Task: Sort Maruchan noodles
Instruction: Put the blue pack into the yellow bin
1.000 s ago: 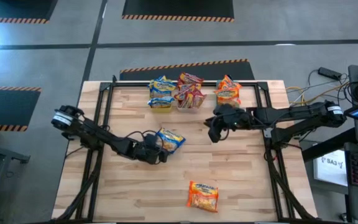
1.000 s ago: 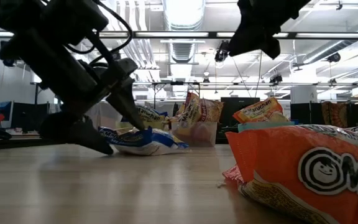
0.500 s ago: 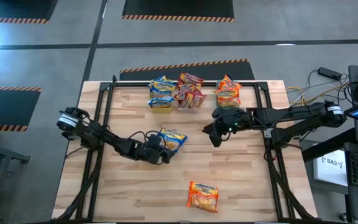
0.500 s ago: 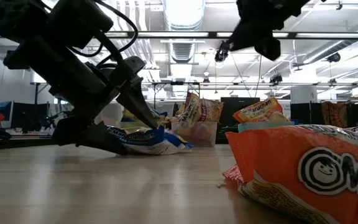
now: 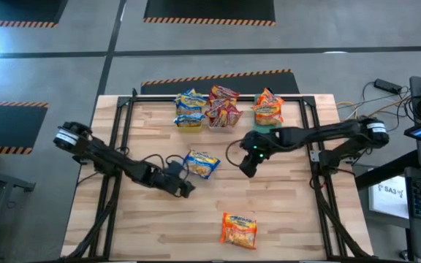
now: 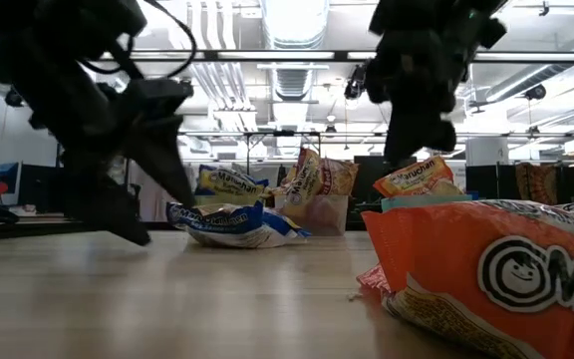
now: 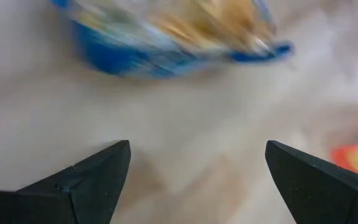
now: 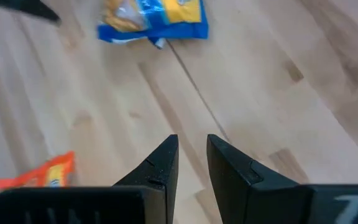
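Wooden slatted surface [image 5: 283, 212], three bins along its far edge already stuffed with sorted Maruchan noodles [image 5: 224, 107]. Two strays remain: a blue-and-yellow packet [image 5: 201, 164] lying mid-surface, and an orange packet [image 5: 238, 229] near the front edge. The left claw [image 5: 181, 185] sits low just beside the blue one, fingers spread wide and empty, probably lined up for a grab. The right claw [image 5: 245, 165] hangs over the middle, fingers nearly together, holding nothing. Only the left wrist view confirms that wide spread; the low view shows mere silhouettes.
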You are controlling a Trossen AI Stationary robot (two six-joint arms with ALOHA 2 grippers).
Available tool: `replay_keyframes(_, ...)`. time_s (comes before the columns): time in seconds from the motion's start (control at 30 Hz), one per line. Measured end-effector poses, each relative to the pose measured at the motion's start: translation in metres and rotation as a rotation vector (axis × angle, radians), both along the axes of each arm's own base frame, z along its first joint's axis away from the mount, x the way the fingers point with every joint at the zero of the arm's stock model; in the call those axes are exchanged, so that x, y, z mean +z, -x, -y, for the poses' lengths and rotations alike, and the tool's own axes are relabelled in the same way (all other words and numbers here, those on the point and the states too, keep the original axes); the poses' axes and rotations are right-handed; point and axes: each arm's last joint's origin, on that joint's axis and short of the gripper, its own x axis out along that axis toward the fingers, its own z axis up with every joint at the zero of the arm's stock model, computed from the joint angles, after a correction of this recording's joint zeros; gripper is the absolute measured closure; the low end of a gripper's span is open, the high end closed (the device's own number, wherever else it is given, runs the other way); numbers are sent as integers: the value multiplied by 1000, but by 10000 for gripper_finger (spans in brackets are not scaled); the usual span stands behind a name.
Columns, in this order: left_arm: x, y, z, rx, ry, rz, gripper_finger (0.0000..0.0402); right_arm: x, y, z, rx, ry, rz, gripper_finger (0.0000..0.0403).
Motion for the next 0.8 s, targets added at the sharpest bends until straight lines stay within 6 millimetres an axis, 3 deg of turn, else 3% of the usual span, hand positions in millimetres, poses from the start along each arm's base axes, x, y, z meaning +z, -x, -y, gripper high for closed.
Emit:
replay_keyframes(0.13, 7, 19, -10, 100, -133, -88, 44, -10, -12, 1, 18, 8, 22, 330)
replay_keyframes(0.23, 10, 22, -16, 117, -183, -48, 44, -16, -20, 2, 17, 8, 54, 330)
replay_keyframes(0.8, -19, 34, -47, 234, -257, 232, 44, -59, -64, 6, 53, 0, 203, 330)
